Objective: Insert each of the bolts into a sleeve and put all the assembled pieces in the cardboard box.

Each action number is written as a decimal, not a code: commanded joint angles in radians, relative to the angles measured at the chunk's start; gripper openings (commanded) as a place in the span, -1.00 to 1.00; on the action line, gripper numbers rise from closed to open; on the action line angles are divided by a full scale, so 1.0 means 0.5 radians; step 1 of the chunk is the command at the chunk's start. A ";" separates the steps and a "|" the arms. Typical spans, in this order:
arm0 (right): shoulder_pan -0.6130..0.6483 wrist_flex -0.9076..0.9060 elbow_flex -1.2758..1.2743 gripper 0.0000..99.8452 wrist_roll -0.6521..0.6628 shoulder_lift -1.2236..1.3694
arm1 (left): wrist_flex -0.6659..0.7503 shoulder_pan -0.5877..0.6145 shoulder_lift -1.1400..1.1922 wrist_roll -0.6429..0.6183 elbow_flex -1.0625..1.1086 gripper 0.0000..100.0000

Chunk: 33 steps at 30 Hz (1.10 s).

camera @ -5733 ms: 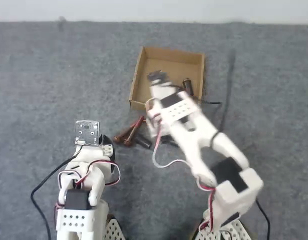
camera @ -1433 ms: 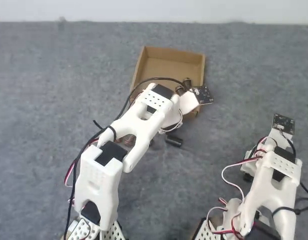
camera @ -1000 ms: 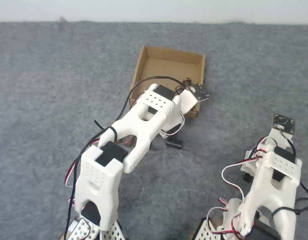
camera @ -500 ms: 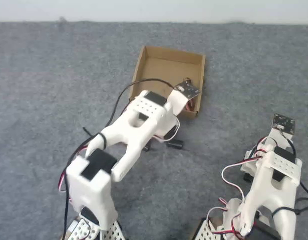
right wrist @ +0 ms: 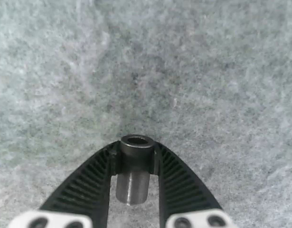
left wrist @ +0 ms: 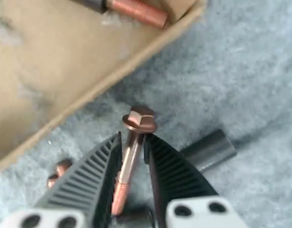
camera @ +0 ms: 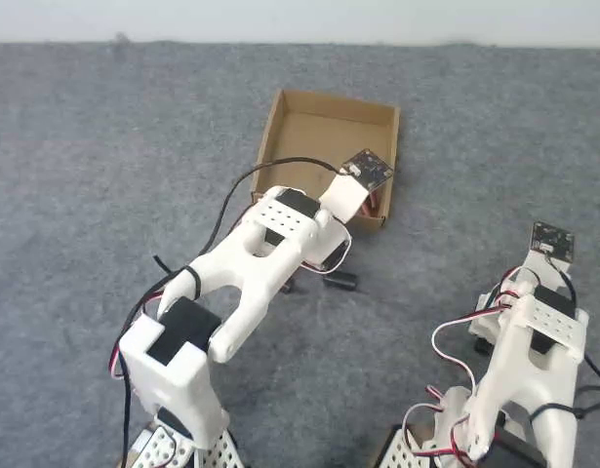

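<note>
The left arm (camera: pixel 251 263) stretches out from the near edge of the grey tabletop (camera: pixel 104 146) toward the cardboard box (camera: pixel 280 127). Its pincer (left wrist: pixel 133 137) is still partly open around a copper bolt (left wrist: pixel 128 159). The shaft lies between the two ribbed fingers (left wrist: pixel 91 180), and the hexagonal head sticks out just past their tips. To one side of this pincer, back near its base, two small copper pieces (left wrist: pixel 58 171) lie on the tabletop; they are too small to tell more.

Just beyond the pincer's tips runs the near wall of the cardboard box (left wrist: pixel 103 85), close to the bolt head but not touching it. Deeper inside the box, well past the tips, lies one assembled piece (left wrist: pixel 136 12), its copper threaded end poking out of a dark sleeve.

On the other side of the left pincer, near the fingers and outside the box, a loose dark sleeve (left wrist: pixel 207 149) lies on its side on the tabletop. From above, this sleeve (camera: pixel 343 280) sits just in front of the box's near wall, beside the arm.

The right arm (camera: pixel 534 331) is folded back at the near right of the tabletop, well apart from the box. Its pincer (right wrist: pixel 136 148) is closed on another dark sleeve (right wrist: pixel 134 183), gripped between the fingertips with its open end facing outward, past the tips, above bare grey tabletop (right wrist: pixel 207 71).
</note>
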<state>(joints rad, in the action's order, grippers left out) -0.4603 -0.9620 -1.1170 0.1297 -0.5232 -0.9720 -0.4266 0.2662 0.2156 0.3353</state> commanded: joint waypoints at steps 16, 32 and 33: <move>0.017 0.035 0.009 -0.98 0.040 -0.087 | -0.589 0.018 0.586 0.092 -0.882 -0.86; 0.017 0.066 0.000 -0.98 0.040 -0.087 | -0.651 0.018 0.353 0.083 -0.683 -0.98; 0.017 0.100 -0.021 -0.98 0.040 -0.087 | -0.617 0.025 0.276 0.083 -0.615 -0.98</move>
<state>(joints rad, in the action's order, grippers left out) -0.4603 -0.9544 -1.1185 0.1297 -0.5232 -1.3080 -0.4204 0.5363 0.2570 -0.0269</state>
